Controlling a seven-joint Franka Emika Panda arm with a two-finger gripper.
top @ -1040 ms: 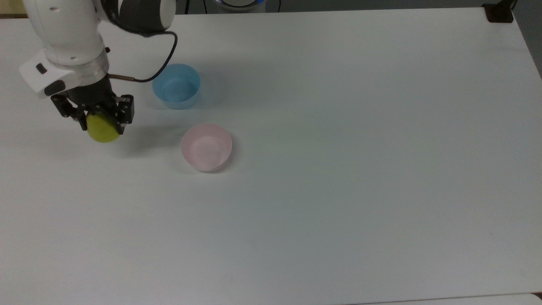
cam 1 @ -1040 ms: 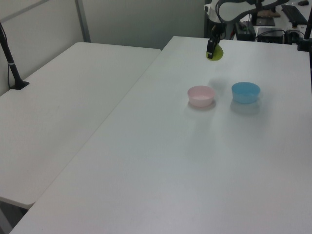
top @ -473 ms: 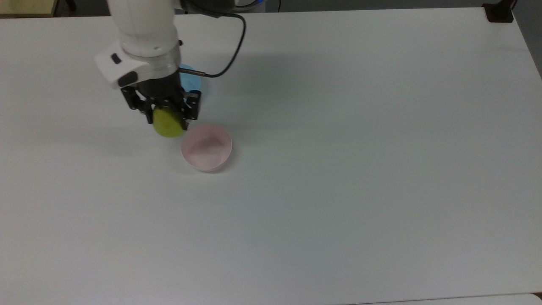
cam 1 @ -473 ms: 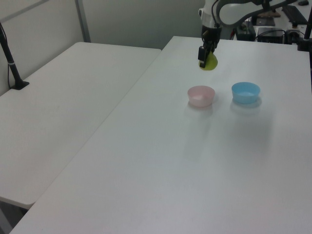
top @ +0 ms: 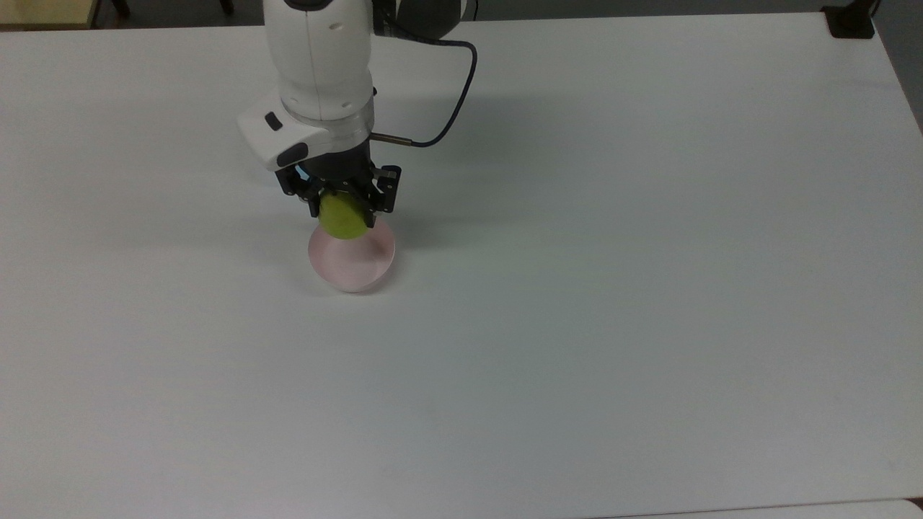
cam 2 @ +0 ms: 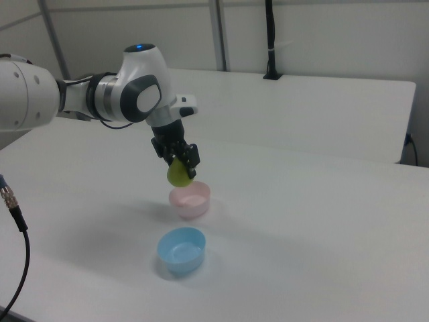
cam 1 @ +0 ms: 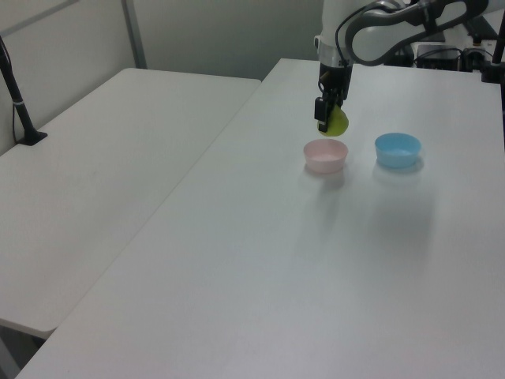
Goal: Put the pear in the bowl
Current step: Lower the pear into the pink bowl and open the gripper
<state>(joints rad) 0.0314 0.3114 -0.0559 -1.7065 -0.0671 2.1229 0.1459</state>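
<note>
Pear [top: 342, 218] within gripper [top: 345, 210], apparently clamped

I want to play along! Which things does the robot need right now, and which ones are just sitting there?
Needed:
- pear, held in the gripper
- pink bowl, just below the pear

Just sitting there:
- blue bowl

The table [top: 613, 324] lies bare over most of its spread, so passage is free toward the top view's right and bottom; the pink bowl [top: 353, 263] sits just under the held pear [top: 342, 216], its mouth unblocked from above; the blue bowl [cam 1: 397, 149] stands near the pink one in the left view, apart from it; a black cable [top: 451, 108] loops beside the arm's wrist.
</note>
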